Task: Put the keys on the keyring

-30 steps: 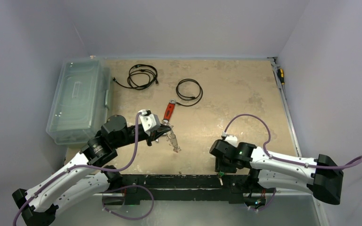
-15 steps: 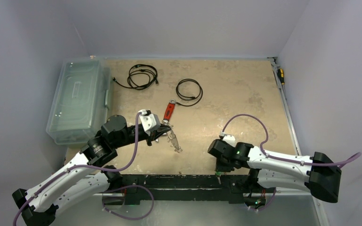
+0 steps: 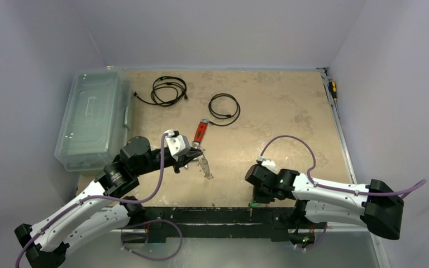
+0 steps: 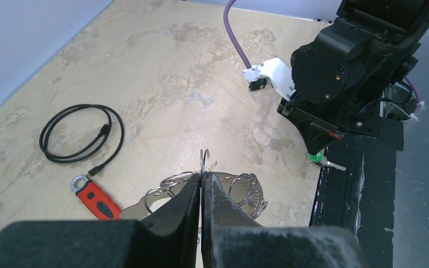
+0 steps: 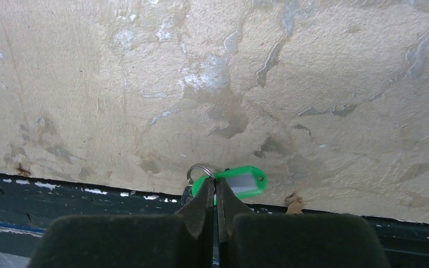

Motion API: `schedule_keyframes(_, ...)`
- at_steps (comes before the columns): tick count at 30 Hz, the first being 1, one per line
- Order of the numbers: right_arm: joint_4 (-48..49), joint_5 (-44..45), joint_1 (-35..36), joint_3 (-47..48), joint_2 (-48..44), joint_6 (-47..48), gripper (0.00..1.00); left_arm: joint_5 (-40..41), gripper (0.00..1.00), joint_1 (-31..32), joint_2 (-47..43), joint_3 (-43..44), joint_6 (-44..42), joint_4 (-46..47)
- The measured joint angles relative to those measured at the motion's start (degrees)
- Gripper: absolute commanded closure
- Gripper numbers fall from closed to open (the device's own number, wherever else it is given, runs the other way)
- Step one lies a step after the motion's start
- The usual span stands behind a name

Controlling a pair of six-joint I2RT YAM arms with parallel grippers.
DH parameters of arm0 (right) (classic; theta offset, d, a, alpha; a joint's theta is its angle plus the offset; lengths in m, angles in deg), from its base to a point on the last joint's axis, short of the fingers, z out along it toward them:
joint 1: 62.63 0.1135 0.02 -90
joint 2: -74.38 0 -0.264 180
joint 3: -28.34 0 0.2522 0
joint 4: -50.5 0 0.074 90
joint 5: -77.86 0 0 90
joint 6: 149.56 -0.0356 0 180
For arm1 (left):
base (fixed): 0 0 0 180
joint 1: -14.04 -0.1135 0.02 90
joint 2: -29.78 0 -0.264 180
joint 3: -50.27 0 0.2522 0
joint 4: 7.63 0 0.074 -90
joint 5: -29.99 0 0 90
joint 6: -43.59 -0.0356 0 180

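Observation:
My left gripper (image 4: 202, 177) is shut on the thin silvery wire of the keyring (image 4: 203, 158), whose hooked end sticks up between the fingertips. Small rings and silver keys (image 4: 247, 188) dangle below it. From above, the left gripper (image 3: 192, 158) holds the keyring (image 3: 205, 167) high over the table's middle. My right gripper (image 5: 215, 184) is shut on a key with a green plastic tag (image 5: 240, 182) and a small split ring, at the table's near edge. The same green key (image 4: 315, 158) shows under the right gripper (image 3: 254, 200). No red-headed key shows.
A red-handled wrench (image 3: 200, 133) lies just beyond the left gripper. Two black coiled cables (image 3: 168, 89) (image 3: 224, 106) lie farther back. A clear lidded bin (image 3: 92, 120) stands along the left edge. The black front rail (image 3: 212, 215) runs right under the right gripper.
The right gripper has closed on the green-tagged key and shifted slightly left along the near edge. The left arm and keyring have stayed put.

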Motion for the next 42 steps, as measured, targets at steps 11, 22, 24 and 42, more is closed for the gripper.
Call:
schedule_keyframes(11,2.4,0.5,0.1,0.0,-3.1,2.6,1.0,0.4,1.0,0.0,0.0,0.0,0.0,-0.3)
schedule_keyframes(22,5.1,9.1,0.3,5.2,-6.2,10.2,1.0,0.6,1.0,0.0,-0.3,0.0,0.0,-0.5)
schedule_keyframes(24,6.8,9.6,0.3,5.0,-8.2,11.7,1.0,0.6,1.0,0.0,-0.6,0.0,0.0,-0.5)
schedule_keyframes(42,19.7,11.3,0.3,2.3,-19.4,23.5,1.0,0.6,1.0,0.0,-1.7,0.0,-0.2,-0.5)
